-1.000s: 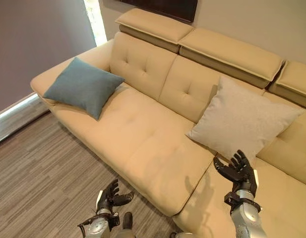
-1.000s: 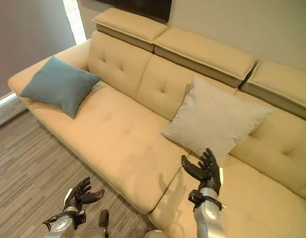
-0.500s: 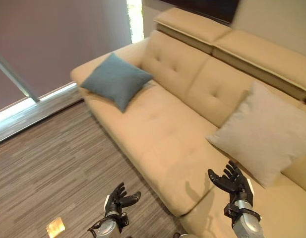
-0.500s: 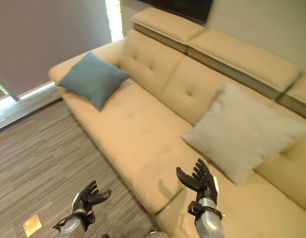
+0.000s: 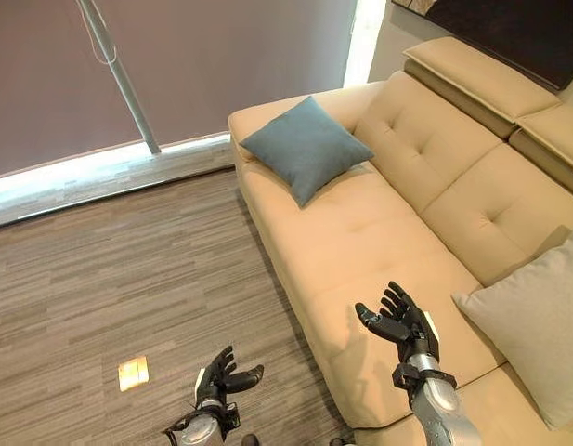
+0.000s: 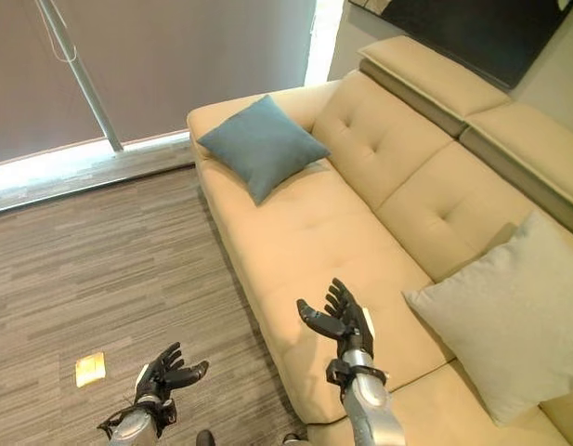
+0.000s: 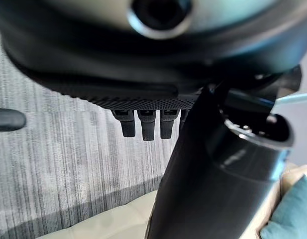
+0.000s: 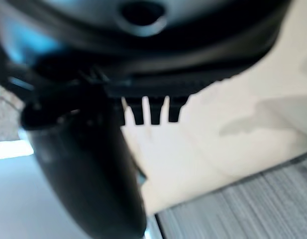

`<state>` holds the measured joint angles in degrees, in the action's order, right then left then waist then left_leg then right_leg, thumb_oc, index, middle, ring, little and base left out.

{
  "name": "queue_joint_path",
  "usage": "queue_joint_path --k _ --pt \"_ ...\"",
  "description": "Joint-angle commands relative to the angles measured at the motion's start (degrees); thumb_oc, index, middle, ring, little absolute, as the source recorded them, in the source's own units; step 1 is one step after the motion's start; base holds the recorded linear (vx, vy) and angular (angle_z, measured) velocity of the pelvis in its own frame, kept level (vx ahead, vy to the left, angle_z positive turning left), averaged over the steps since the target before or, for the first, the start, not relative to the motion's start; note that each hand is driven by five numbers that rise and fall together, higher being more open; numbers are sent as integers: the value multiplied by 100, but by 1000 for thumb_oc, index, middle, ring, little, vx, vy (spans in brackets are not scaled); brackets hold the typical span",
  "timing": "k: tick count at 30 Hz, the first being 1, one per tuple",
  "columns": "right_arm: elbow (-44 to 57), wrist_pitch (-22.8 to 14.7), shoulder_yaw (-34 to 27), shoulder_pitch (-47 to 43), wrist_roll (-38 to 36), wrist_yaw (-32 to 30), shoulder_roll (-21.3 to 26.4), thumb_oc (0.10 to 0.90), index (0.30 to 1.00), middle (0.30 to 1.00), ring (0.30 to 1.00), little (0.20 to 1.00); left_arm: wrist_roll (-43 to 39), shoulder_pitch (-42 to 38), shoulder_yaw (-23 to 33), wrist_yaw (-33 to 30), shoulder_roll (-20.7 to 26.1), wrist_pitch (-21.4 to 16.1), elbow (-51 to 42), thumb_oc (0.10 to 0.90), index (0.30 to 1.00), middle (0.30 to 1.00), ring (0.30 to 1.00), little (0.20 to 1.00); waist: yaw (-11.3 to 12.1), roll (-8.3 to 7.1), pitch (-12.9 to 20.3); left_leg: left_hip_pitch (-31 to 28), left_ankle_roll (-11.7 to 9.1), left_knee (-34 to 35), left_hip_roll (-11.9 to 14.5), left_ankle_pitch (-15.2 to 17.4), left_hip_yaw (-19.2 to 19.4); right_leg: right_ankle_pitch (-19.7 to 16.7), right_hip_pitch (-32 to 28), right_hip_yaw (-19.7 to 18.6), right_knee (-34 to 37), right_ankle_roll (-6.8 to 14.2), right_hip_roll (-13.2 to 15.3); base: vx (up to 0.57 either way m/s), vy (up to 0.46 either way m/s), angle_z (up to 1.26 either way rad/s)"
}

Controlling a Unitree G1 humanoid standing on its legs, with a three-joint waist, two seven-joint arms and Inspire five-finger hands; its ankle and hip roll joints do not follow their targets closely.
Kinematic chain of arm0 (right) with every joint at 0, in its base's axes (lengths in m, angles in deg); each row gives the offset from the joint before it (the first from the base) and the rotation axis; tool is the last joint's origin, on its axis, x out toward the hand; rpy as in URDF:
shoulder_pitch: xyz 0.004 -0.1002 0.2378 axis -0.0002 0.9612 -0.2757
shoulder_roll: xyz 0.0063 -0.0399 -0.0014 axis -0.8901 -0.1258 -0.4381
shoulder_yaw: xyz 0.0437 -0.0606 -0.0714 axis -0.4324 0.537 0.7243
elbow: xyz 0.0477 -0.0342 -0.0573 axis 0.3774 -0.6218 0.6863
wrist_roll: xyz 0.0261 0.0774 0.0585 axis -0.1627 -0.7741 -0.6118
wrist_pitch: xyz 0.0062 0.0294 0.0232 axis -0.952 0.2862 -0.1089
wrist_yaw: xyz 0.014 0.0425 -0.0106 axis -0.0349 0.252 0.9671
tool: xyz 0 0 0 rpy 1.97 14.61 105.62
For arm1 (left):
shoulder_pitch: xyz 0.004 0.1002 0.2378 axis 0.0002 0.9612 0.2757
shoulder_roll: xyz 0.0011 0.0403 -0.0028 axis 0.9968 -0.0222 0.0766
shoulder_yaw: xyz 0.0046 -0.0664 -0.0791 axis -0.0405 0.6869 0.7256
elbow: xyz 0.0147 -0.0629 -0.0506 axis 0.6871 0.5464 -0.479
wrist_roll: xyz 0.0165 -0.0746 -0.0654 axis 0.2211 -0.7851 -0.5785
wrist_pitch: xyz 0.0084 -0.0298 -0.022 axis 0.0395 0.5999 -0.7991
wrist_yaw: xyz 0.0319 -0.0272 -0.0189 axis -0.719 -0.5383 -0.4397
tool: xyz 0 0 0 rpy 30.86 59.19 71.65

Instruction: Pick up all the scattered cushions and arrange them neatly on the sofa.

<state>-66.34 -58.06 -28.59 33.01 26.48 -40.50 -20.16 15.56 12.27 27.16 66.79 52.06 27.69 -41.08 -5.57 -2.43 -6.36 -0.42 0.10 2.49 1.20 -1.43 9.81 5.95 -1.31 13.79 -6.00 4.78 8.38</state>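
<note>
While the left hand (image 5: 219, 376) hovers low, fingers spread, the right hand (image 5: 402, 327) stays open over the sofa (image 5: 360, 242).

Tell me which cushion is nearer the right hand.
The beige cushion, leaning on the backrest beside the right hand. The teal cushion lies at the sofa's far end.

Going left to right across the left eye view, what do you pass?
Small pale patch on the floor → left hand → teal cushion → right hand → beige cushion.
</note>
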Motion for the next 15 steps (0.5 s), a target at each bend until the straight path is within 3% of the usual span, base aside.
queue_joint_path --k 1,2,5,8,12,13,15 --pt "384 -387 16 -531 123 151 -92 800 900 900 900 900 140 -322 190 41 153 -261 -95 800 900 900 900 900 102 -107 99 -149 180 -588 -144 1195 85 -282 342 33 -790 324 453 108 342 17" --pt "422 -364 99 -550 171 195 -111 800 900 900 900 900 256 -317 152 49 184 -235 -147 800 900 900 900 900 131 -87 21 -244 281 -592 -240 1269 15 -525 459 80 -1371 383 687 91 250 14" --pt "480 -375 144 -449 131 227 -188 800 900 900 900 900 416 -384 95 44 219 -201 -107 800 900 900 900 900 60 -59 -21 -311 294 -587 -270 1286 -213 -676 662 -243 -1769 361 649 106 152 27" --pt "563 -358 239 -310 0 315 -170 800 900 900 900 900 501 -481 -2 40 191 -226 -116 800 900 900 900 900 -106 1 -106 -383 268 -609 -306 1287 -594 -450 999 -1008 -1832 231 175 128 75 78" --pt "524 -376 344 -352 -99 393 -115 800 900 900 900 900 531 -557 -139 84 176 -268 -159 800 900 900 900 900 -209 17 -222 -382 228 -664 -382 1306 -929 -199 1204 -1286 -1487 165 -130 115 2 76" --pt "526 -359 404 -375 -107 425 -82 800 900 900 900 900 593 -598 -196 102 160 -273 -191 800 900 900 900 900 -266 -8 -275 -434 187 -659 -466 1318 -1174 -170 1351 -1550 -1267 229 -368 157 -39 71" --pt "499 -368 430 -403 -111 444 -63 800 900 900 900 900 630 -616 -210 104 152 -277 -183 800 900 900 900 900 -296 -14 -315 -465 166 -679 -498 1329 -1295 -185 1399 -1640 -1228 243 -448 135 -40 78"
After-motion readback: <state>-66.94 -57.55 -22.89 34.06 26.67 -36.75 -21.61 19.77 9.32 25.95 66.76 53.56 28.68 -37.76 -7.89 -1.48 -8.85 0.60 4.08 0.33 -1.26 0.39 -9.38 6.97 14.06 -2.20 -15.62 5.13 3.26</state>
